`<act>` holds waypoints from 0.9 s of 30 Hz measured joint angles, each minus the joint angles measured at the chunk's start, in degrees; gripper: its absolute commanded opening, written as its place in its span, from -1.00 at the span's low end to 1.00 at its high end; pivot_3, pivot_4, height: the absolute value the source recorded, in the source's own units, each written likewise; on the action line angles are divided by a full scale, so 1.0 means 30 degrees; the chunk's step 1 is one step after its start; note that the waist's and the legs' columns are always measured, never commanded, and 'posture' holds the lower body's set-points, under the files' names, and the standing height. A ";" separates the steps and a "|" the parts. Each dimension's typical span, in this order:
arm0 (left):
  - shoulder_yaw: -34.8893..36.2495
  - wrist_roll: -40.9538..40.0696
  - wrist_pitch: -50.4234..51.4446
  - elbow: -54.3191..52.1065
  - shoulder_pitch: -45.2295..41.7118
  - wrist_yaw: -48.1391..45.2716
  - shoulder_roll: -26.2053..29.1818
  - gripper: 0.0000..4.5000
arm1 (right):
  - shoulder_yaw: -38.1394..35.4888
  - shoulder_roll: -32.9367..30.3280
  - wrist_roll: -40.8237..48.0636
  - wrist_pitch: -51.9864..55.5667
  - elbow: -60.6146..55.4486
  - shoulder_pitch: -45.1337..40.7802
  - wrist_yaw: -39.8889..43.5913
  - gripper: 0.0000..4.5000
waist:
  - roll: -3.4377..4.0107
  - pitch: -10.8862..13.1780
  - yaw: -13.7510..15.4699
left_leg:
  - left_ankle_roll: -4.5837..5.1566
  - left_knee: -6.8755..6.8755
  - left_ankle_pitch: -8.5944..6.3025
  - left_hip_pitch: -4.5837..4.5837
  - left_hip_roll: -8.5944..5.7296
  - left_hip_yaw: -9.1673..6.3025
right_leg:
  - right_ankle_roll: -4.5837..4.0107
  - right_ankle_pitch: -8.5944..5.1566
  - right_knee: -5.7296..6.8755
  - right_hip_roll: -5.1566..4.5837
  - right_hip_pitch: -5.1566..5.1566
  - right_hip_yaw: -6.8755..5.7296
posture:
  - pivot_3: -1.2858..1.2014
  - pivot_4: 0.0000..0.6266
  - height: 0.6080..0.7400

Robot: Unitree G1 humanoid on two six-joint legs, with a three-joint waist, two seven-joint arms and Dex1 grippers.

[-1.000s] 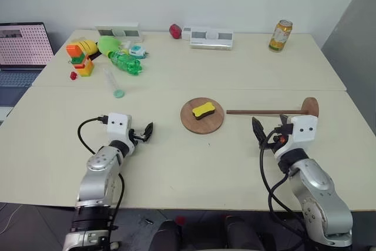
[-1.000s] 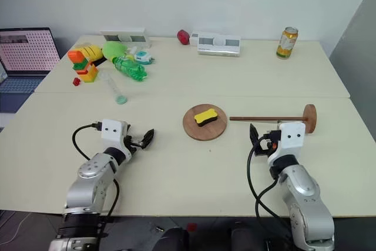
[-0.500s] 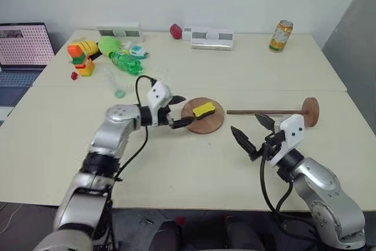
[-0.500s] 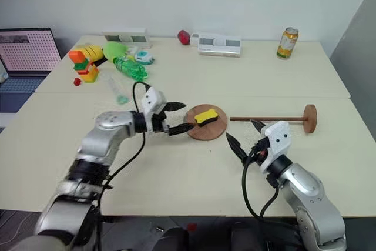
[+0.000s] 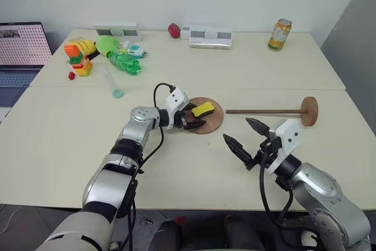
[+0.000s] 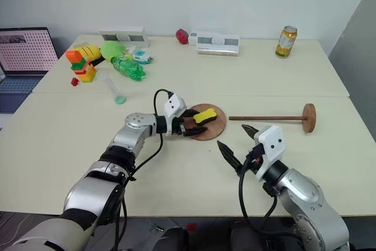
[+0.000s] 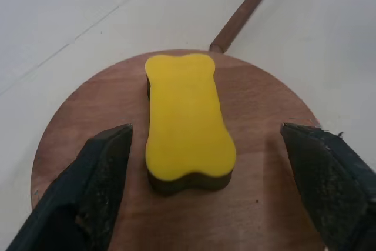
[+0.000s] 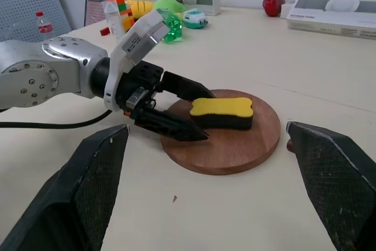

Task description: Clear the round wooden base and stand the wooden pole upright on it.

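1. Looking down from the head cameras, the flat round reddish-brown wooden base [image 5: 204,115] lies mid-tabletop with a yellow bone-shaped sponge on a dark underside [image 5: 203,110] resting on its face. A second ago the left pincer [image 5: 192,120] sat low near the robot's side of the cream tabletop [image 5: 176,163], well apart from the base; it has since swung across to the disc's left edge, its black fingers reaching over the rim toward the sponge. The thin dark-brown wooden pole [image 5: 264,110] lies flat just right of the base, its fixed disc at the far right end. The right pincer [image 5: 247,136] hovers nearer the robot, spread wide and holding nothing
2. Seen from the left wrist, the sponge [image 7: 187,123] sits between the two fingers [image 7: 97,174], with a gap on each side. The jaws are narrower than a moment ago but not yet clamped, so I judge the grasp about to happen rather than done
3. Seen from the right wrist, the left pincer [image 8: 179,107] lies low across the base [image 8: 235,145], one finger above the wood and one near the sponge's end [image 8: 222,113]
4. What this means: clearing the base has reached the pick-up; the pole waits untouched, and standing it up comes only after the sponge is off
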 measured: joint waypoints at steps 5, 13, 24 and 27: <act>0.0124 0.0236 -0.0320 0.0522 -0.0179 -0.0049 -0.0020 0.04 | 0.0006 0.0154 -0.0139 -0.0174 0.0001 -0.0035 -0.0271 1.00 | 0.0000 0.0000 0.0011 | -0.0003 0.0002 0.0002 0.0000 0.0000 -0.0008 | 0.0000 0.0000 0.0001 0.0000 0.0002 -0.0003 | 0.03 -0.52 1.00; 0.0283 0.0288 -0.0535 0.0736 -0.0255 0.0181 -0.0116 -0.43 | 0.0019 0.0153 -0.0295 -0.0124 0.0007 -0.0421 -0.0334 1.00 | 0.0000 0.0000 0.0008 | -0.0052 0.0004 0.0029 0.0000 0.0000 -0.0010 | 0.0000 0.0000 0.0003 0.0000 0.0001 -0.0005 | 0.03 -0.52 1.00; 0.3203 -0.1438 0.2576 -0.6344 0.3017 0.2706 0.0413 -0.49 | 0.0335 -0.0564 0.0820 0.1028 0.0115 -0.2408 0.0566 1.00 | 0.0003 -0.0002 -0.0359 | -0.0058 -0.0005 0.0032 0.0019 0.0029 -0.0062 | -0.0001 0.0000 0.0015 0.0004 -0.0001 0.0013 | 0.03 -0.52 1.00; 0.5004 -0.2133 0.4363 -1.0624 0.5782 0.5319 0.0688 -0.49 | 0.0433 -0.1061 0.1398 0.1111 0.0605 -0.3033 0.1493 1.00 | 0.0005 -0.0004 -0.0400 | -0.0058 -0.0004 0.0032 0.0030 0.0028 -0.0079 | -0.0001 0.0001 0.0015 -0.0004 0.0004 0.0033 | 0.03 -0.52 1.00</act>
